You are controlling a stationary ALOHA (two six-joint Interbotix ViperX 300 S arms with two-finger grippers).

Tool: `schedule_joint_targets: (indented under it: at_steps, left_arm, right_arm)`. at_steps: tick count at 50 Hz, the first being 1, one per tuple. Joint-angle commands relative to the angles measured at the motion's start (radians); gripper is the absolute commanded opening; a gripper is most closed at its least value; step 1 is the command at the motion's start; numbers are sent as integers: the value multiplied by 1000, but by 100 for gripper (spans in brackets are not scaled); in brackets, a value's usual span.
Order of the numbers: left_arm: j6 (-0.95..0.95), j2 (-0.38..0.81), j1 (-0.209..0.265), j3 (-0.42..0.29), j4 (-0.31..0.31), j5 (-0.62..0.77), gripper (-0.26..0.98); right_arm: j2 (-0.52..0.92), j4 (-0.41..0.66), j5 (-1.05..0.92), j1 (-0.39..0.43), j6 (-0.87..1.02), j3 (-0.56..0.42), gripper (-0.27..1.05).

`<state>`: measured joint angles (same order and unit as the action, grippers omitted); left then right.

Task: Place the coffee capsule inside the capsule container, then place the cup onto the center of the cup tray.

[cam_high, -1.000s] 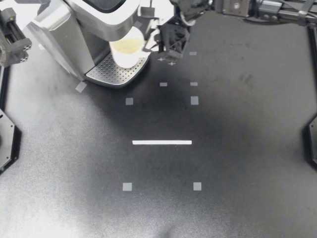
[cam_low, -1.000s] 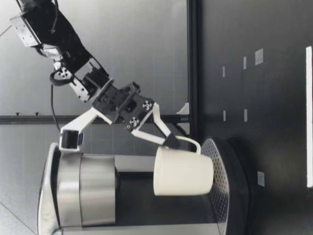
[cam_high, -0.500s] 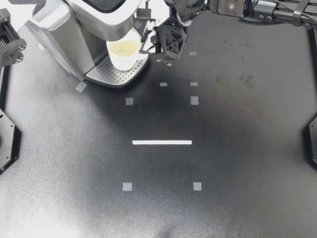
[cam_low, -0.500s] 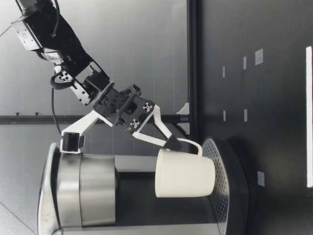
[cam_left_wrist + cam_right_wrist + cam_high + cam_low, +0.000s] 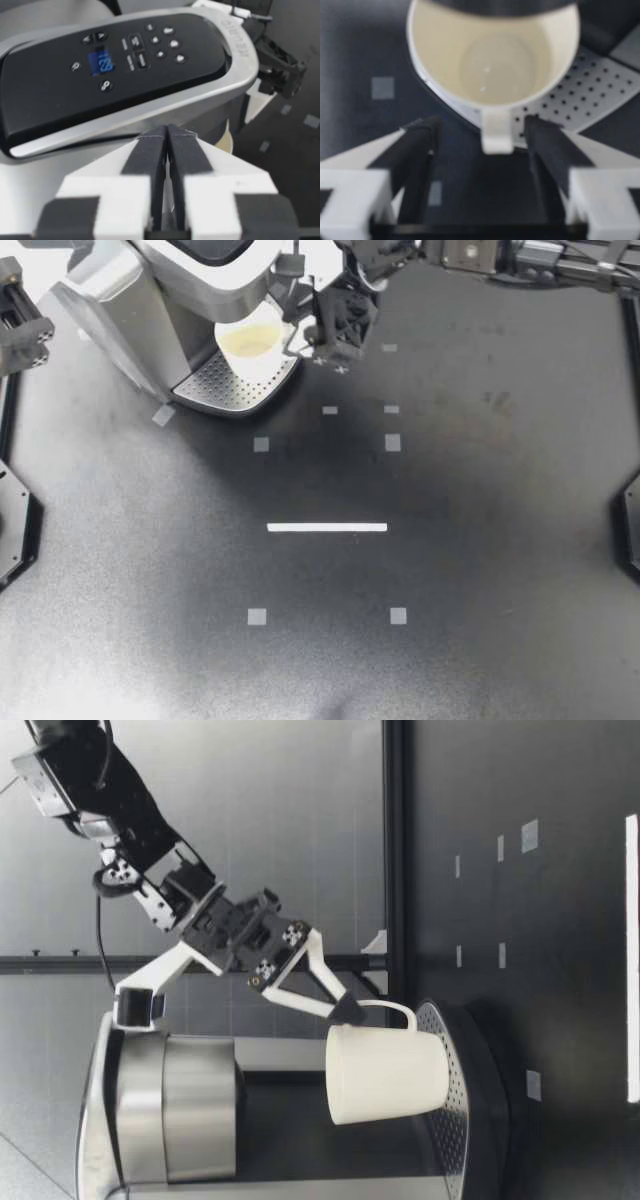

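Right pincer, spread astride the handle at the cup's 3 o'clock, should back straight out without snagging; cup seems not quite flat on the cup tray.

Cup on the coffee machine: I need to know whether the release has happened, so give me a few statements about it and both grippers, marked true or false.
1. The cup is over the perforated cup tray, with its opening facing up. True.
2. My right gripper is shut on the cup's handle. False: its fingers stand open on either side of the handle, clear of it.
3. The cup holds dark coffee. False: its inside looks pale and empty.
4. My left gripper is shut, above the control panel.
True.
5. The panel's display is dark. False: it glows blue.
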<state>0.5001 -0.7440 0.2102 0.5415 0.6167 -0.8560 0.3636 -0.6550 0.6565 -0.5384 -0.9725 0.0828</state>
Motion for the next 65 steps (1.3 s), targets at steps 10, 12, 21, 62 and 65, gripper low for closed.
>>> schedule_joint_targets:
  at_steps: [10,12,21,62,65]
  left_arm:
    - [6,17,3,-11,32,117,10]
    - [8,25,8,-11,40,140,10]
    - [31,81,86,-6,55,267,10]
    - [20,351,224,-160,89,244,10]
    - [12,353,224,-166,89,222,10]
  right_arm:
    - [-144,2,-35,0,-5,109,62]
    - [-161,2,-43,-2,-5,129,62]
    - [-265,-6,-106,-2,-5,232,62]
    - [-586,-245,-207,64,-25,485,60]
    - [-588,-245,-207,66,-25,486,60]
